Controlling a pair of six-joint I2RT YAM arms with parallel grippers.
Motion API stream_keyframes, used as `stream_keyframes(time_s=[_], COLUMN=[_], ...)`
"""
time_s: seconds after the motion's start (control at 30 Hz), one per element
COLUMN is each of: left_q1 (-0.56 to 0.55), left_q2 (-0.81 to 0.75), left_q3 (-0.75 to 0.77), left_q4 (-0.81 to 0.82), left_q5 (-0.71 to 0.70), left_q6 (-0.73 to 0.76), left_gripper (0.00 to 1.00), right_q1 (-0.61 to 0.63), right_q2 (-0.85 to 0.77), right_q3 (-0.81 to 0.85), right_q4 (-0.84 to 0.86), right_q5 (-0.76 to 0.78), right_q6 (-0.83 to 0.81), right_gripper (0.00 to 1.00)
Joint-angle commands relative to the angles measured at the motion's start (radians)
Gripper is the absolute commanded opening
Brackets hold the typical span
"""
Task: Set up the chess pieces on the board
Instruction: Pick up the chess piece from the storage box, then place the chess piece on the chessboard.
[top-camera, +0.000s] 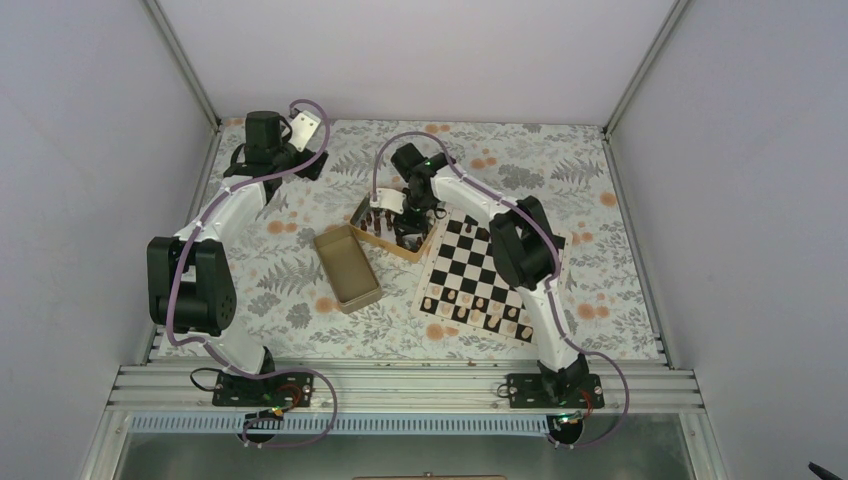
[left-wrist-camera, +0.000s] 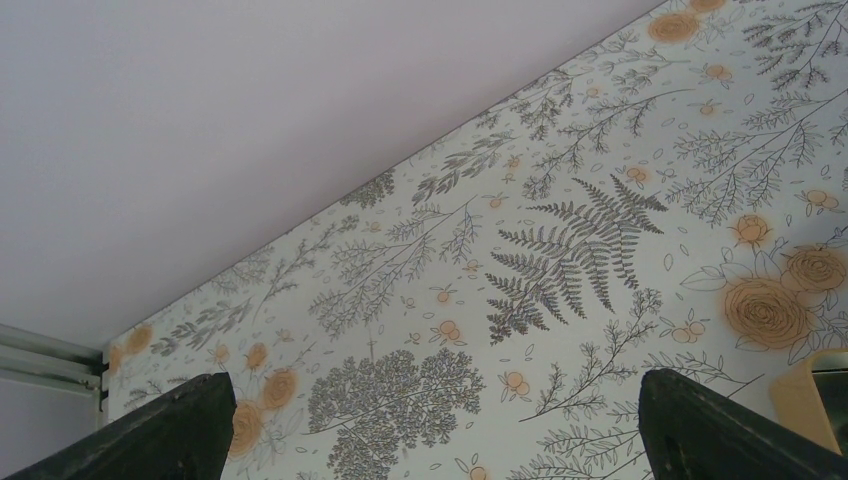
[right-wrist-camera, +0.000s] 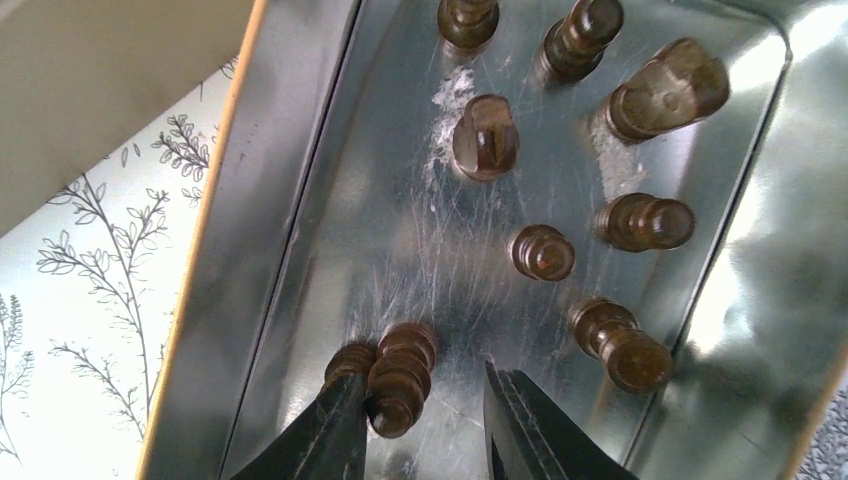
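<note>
My right gripper (top-camera: 407, 236) reaches down into a golden tin box (top-camera: 372, 226) left of the board (top-camera: 497, 262). In the right wrist view its jaws (right-wrist-camera: 423, 388) are open inside the tin (right-wrist-camera: 300, 200). A dark brown chess piece (right-wrist-camera: 402, 372) stands between them against the left finger. A second dark piece (right-wrist-camera: 347, 360) sits just behind that finger. Several more dark pieces, such as one (right-wrist-camera: 543, 251) further in, stand in the tin. My left gripper (top-camera: 310, 160) is open and empty at the far left, over bare cloth (left-wrist-camera: 430, 400).
An empty golden tin (top-camera: 347, 267) lies left of the board. Pale pieces (top-camera: 480, 306) fill the board's near rows. The floral cloth (top-camera: 300, 290) covers the table. Walls enclose the left, back and right sides.
</note>
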Motion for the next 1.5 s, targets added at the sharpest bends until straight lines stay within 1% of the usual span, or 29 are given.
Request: stream_keyframes(time_s=[0.0,0.13,0.23,0.37,0.77,0.93,1.1,1.3,1.47], left_q1=[0.000,0.001,0.001,0.001,0.000,0.001,0.002,0.000,-0.001], left_q2=[-0.019,-0.018,-0.018,-0.016,-0.029,-0.039,-0.040,-0.038,-0.034], left_q3=[-0.007,-0.007,-0.009,-0.007,-0.002,-0.001,0.001,0.005,0.007], left_q4=[0.029,0.030,0.030,0.031,0.026,0.022,0.020,0.020,0.018], left_q5=[-0.001,-0.001,-0.003,-0.003,0.002,0.004,0.006,0.012,0.015], left_q6=[0.008,0.008,0.009,0.009,0.004,0.002,0.000,-0.002,-0.004], left_gripper=[1.00,1.00,1.00,1.00,1.00,1.00,1.00,1.00,1.00], right_q1=[0.013,0.013,0.013,0.013,-0.025,-0.078,-0.175,-0.302,-0.347], right_q2=[0.035,0.044,0.041,0.024,-0.111,-0.174,-0.212,-0.239,-0.250], right_q3=[0.024,0.027,0.027,0.026,0.038,0.042,0.023,-0.034,-0.134], right_q4=[-0.002,-0.001,0.003,0.005,0.002,-0.001,0.001,0.031,0.073], right_q5=[-0.015,-0.015,-0.017,-0.014,0.067,0.096,0.100,0.074,0.081], right_q6=[-0.020,-0.021,-0.019,-0.016,0.004,0.012,0.018,0.023,0.014], right_gripper=[0.32,0.30,0.23,0.17,0.13,0.13,0.14,0.14,0.14])
